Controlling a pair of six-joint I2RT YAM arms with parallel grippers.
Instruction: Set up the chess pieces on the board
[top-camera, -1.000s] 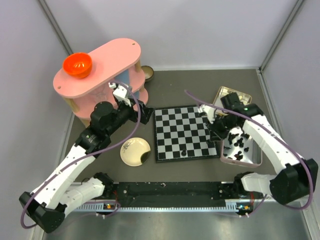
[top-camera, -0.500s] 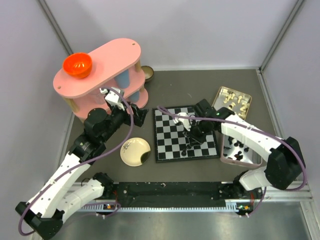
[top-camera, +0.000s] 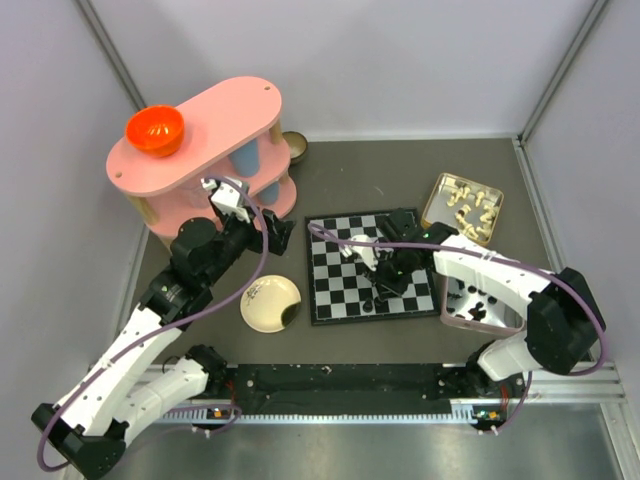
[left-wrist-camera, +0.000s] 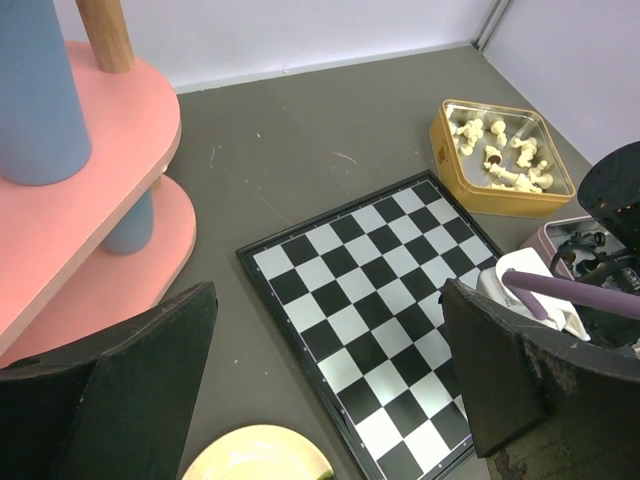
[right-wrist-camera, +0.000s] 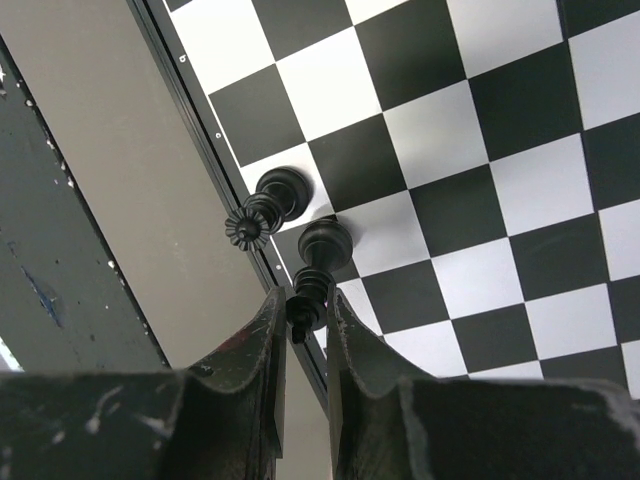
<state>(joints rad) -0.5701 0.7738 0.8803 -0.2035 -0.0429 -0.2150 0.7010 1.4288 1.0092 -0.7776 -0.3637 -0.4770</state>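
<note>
The right claw is narrow, pinching the head of one black chess piece. The piece is upright, its long axis vertical, directly under the claw, on the board row nearest the bench's near edge. A second black piece stands just beside it. Release likely calls for a straight vertical retreat. The left claw hangs wide and empty, farther off toward the bench's left edge.
</note>
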